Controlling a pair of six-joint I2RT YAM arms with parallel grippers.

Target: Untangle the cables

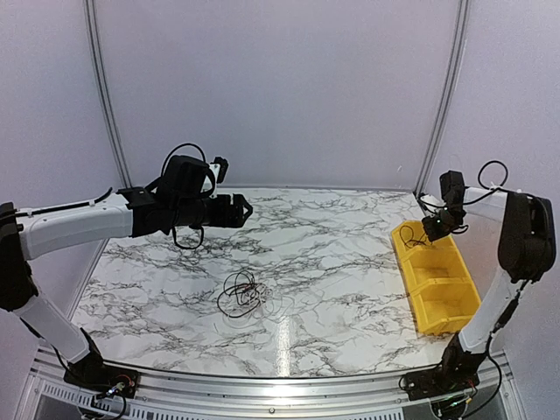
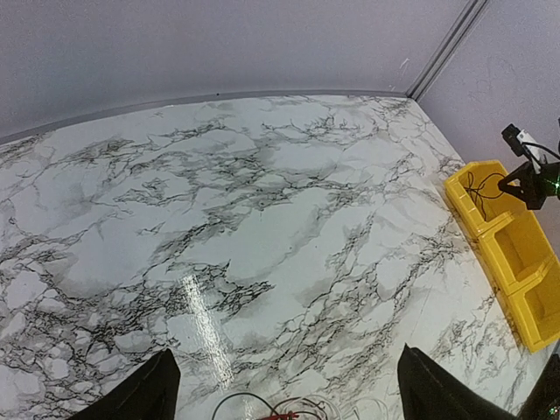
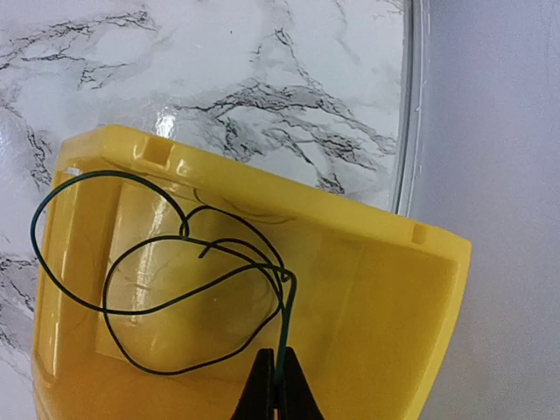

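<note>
You have a glossy white marble-patterned tabletop (image 1: 341, 245), veined all over in grey and black. The small tangle of thin wires (image 1: 241, 293) on it is mostly black with some white-grey, and the left wrist view shows you a red strand (image 2: 296, 410). The rectangular plastic bin (image 1: 408, 267) is bright yellow throughout. Against that yellow, the thin looped wire (image 3: 287, 306) reads dark green, almost black. Both robot arms are white with black joints. The left gripper (image 1: 248, 209) and right gripper (image 3: 276, 385) are black. The walls are pale lilac-grey.
</note>
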